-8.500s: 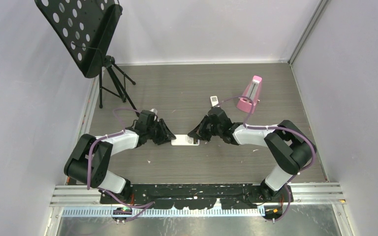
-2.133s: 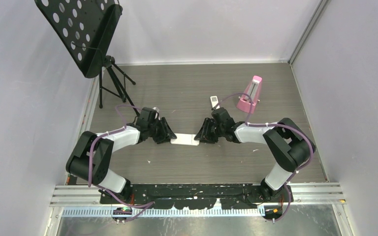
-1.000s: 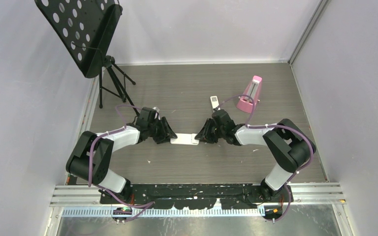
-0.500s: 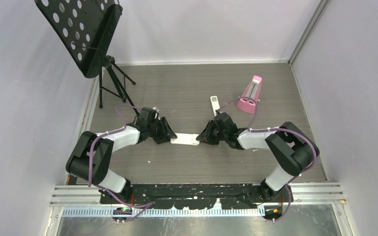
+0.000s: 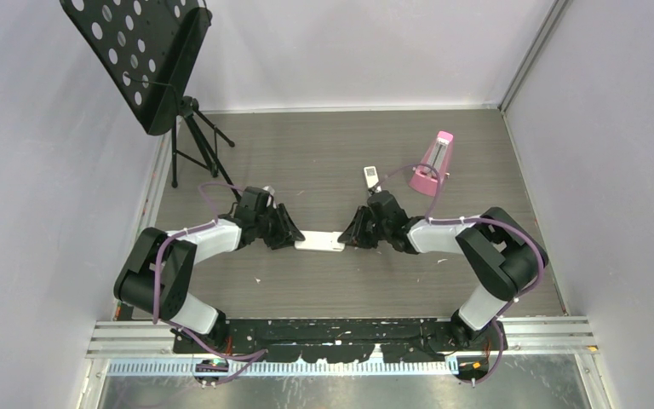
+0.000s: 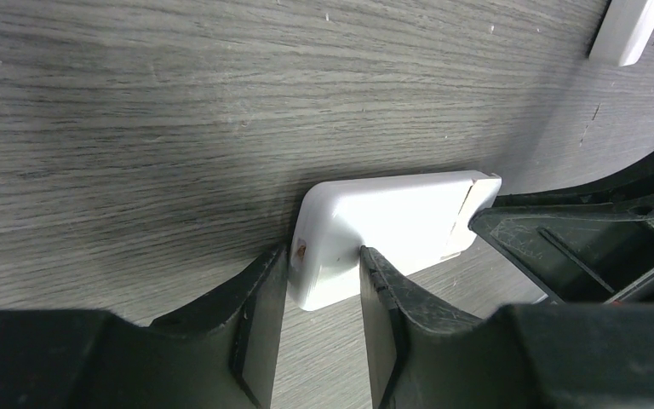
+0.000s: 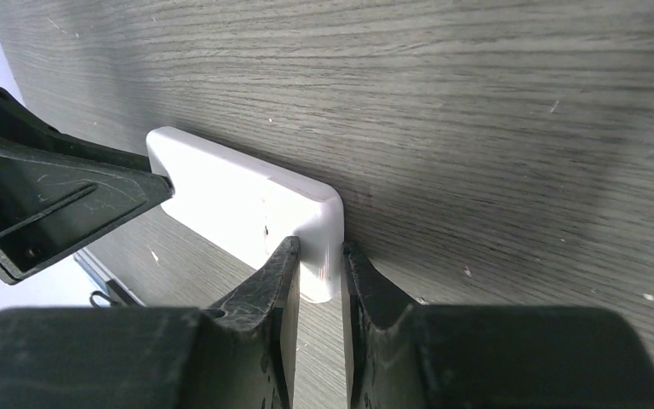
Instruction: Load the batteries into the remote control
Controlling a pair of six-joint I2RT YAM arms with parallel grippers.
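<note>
Only the right arm has edged slightly since half a second ago. Both the left gripper (image 6: 324,260) and right gripper (image 7: 319,247) are narrowly parted, each pinching one end of the short white plastic remote control (image 5: 319,243) on the grey wood-grain table (image 5: 306,153) — probably to fit its battery cover back on. Remotes: two, counting the slim white remote (image 5: 371,175) — batteries: none visible.

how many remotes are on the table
2. The short wide remote control lies mid-table between the left gripper and right gripper; the slim remote lies farther back, beside the pink metronome. None seem hidden.
</note>
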